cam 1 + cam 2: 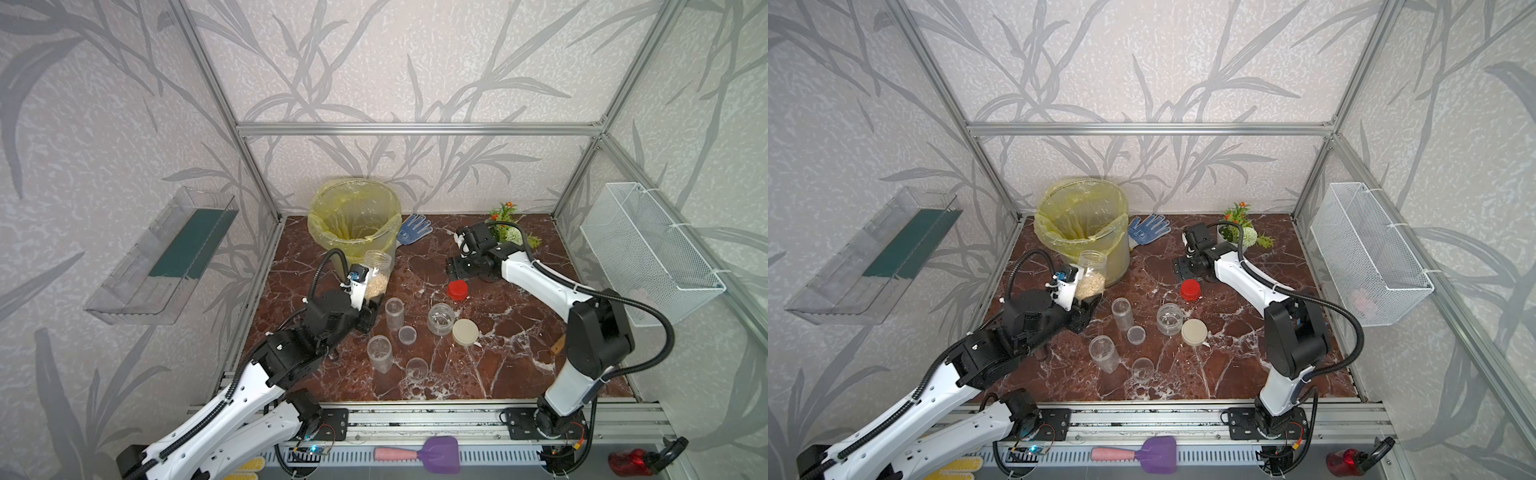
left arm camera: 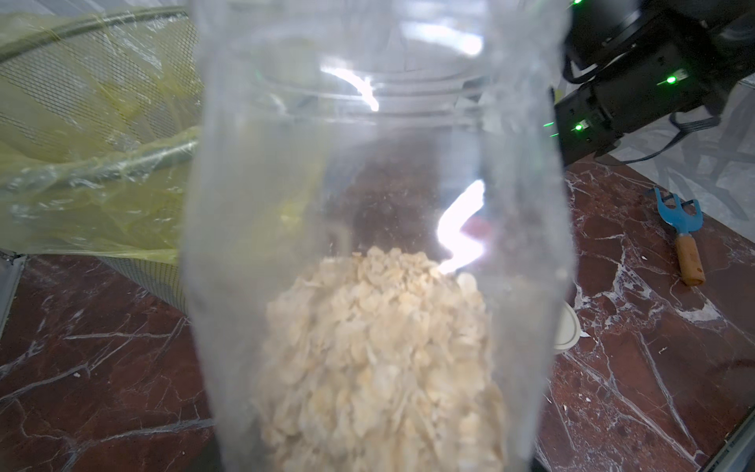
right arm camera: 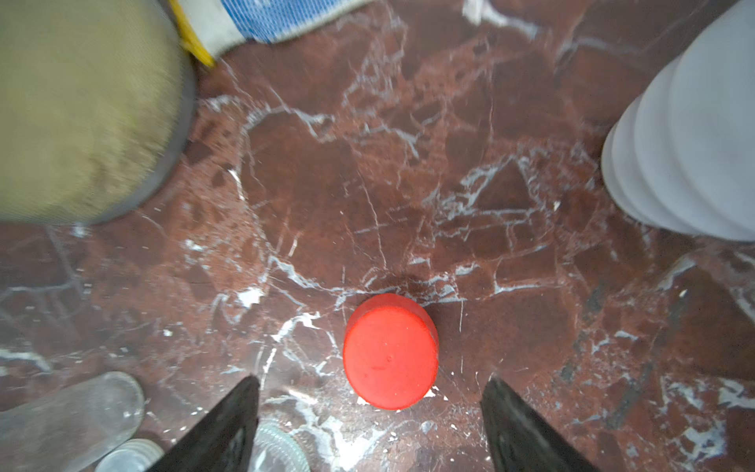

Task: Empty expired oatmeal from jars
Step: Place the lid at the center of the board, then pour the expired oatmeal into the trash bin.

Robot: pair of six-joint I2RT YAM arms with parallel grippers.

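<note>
My left gripper (image 1: 367, 306) is shut on the base of a clear lidless jar (image 1: 377, 272) (image 2: 376, 184), held about upright just in front of the bucket. Pale oatmeal (image 1: 375, 286) (image 2: 380, 359) fills its lower half; the jar hides my fingers in the left wrist view. The jar's red cap (image 1: 457, 289) (image 3: 390, 353) lies on the table. My right gripper (image 1: 467, 270) (image 3: 369, 384) hangs open above the cap, touching nothing. Two slim jars (image 1: 394, 313) (image 1: 380, 353) and a squat jar (image 1: 441, 318) stand open with no oatmeal showing.
A bucket with a yellow liner (image 1: 320, 226) stands at the back left, a blue glove (image 1: 413, 228) beside it. A white flower pot (image 3: 686, 163) is at the back right. A beige lid (image 1: 466, 332) and two clear lids (image 1: 407, 334) (image 1: 417, 369) lie mid-table. A small rake (image 2: 680, 233) lies right.
</note>
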